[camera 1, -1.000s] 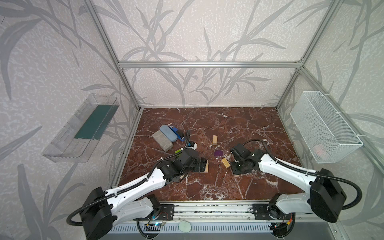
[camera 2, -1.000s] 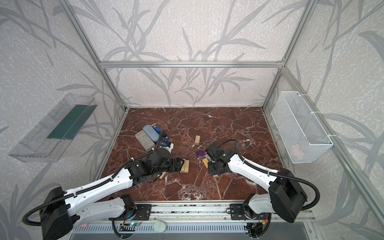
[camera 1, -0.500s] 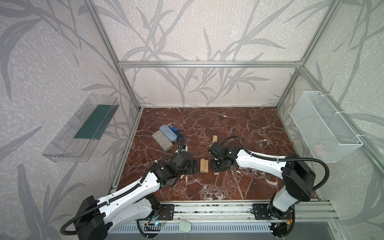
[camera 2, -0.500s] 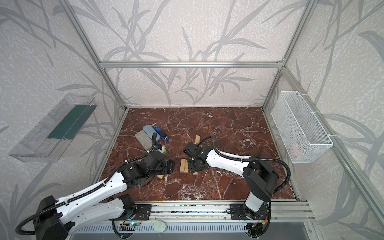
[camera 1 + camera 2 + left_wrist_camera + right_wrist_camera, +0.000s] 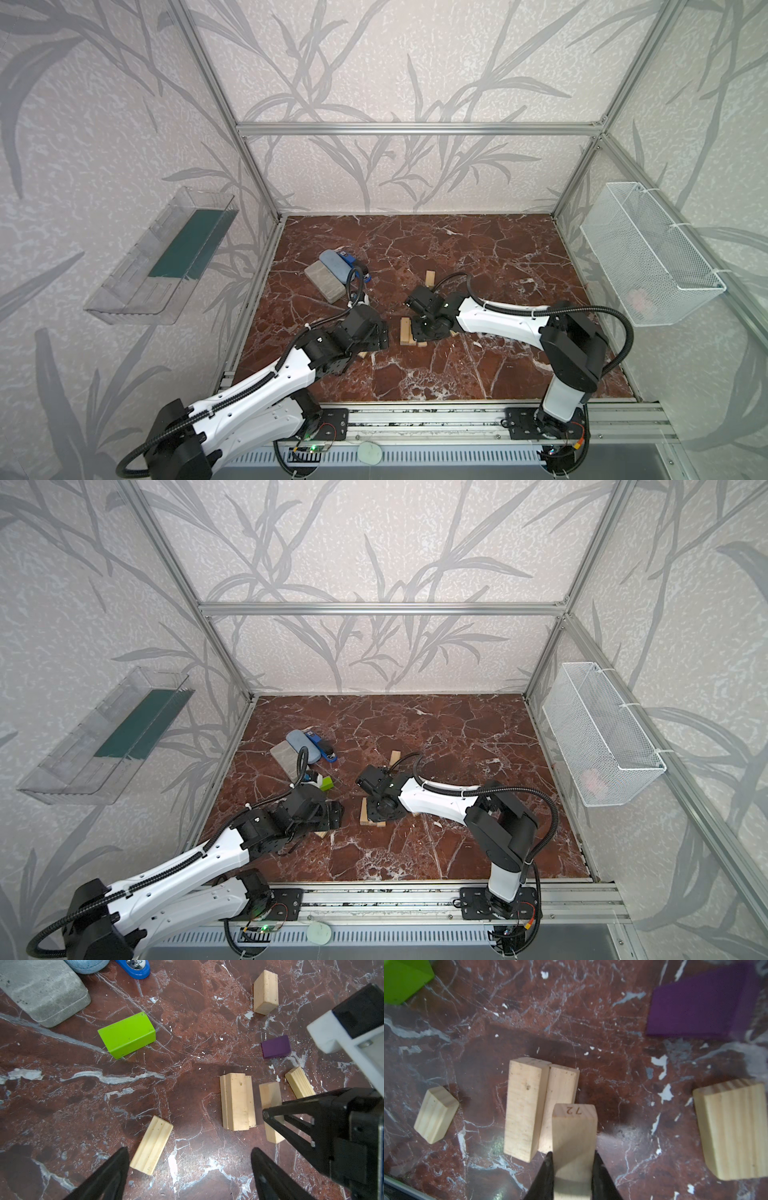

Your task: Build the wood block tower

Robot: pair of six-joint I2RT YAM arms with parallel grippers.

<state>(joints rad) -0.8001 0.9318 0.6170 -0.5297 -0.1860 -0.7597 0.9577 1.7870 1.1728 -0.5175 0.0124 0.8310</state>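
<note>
Two pale wood blocks (image 5: pixel 527 1105) lie side by side on the marble floor, the tower's base (image 5: pixel 405 330), with a third on top. My right gripper (image 5: pixel 573 1157) is shut on another pale wood block (image 5: pixel 574 1132) marked 72, held just above and beside that pair. The right gripper (image 5: pixel 417 332) sits over the pair in both top views. My left gripper (image 5: pixel 189 1153) is open and empty, with a loose pale block (image 5: pixel 152 1145) close to one finger. The lime-green block (image 5: pixel 126 1034), purple block (image 5: pixel 275 1046) and two more pale blocks (image 5: pixel 266 991) (image 5: pixel 299 1084) lie apart on the floor.
A grey case (image 5: pixel 326 280), a blue-grey case (image 5: pixel 334 262) and a blue stapler-like item (image 5: pixel 351 259) lie at the back left. A clear shelf (image 5: pixel 166 257) hangs on the left wall and a wire basket (image 5: pixel 648 253) on the right wall.
The right arm has swung left with its pale block, from right of the purple block to the pair. The left arm has drawn back a little toward the near left.
</note>
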